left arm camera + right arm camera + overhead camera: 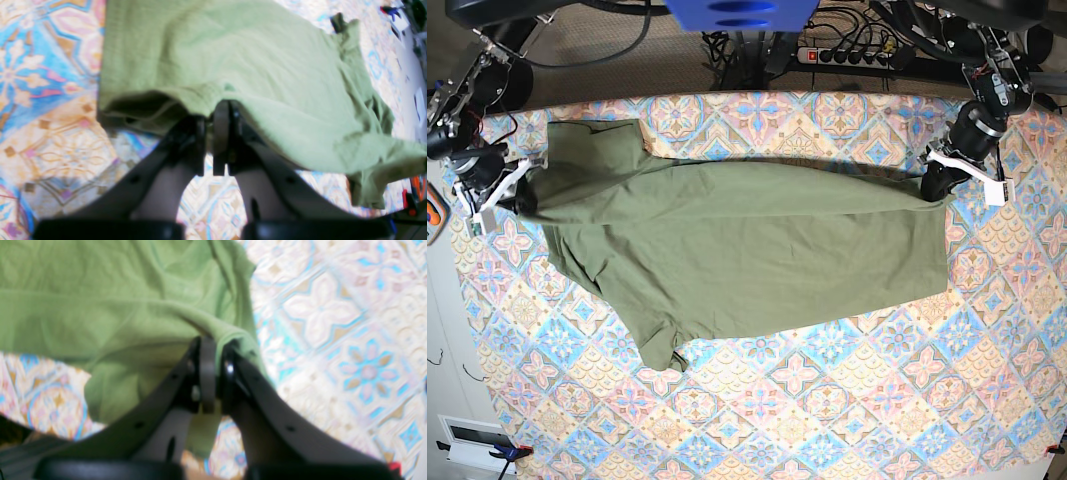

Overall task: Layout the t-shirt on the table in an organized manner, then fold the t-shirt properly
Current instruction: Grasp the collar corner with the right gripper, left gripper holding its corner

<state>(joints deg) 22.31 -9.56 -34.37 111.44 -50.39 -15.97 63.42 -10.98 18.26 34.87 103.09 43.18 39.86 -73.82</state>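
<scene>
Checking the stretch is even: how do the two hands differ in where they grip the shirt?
The left hand pinches a hem corner of the shirt; the right hand pinches the shoulder end, by a sleeve. In the base view, left sits slightly higher than right. Both are shut on cloth, pulling it taut.

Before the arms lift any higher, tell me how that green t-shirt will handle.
Probably floppy: the t-shirt sags and creases between the left gripper and right gripper. Likely light, since two small pinches hold its edge up. Its loose sleeve will likely drag over the table.
</scene>
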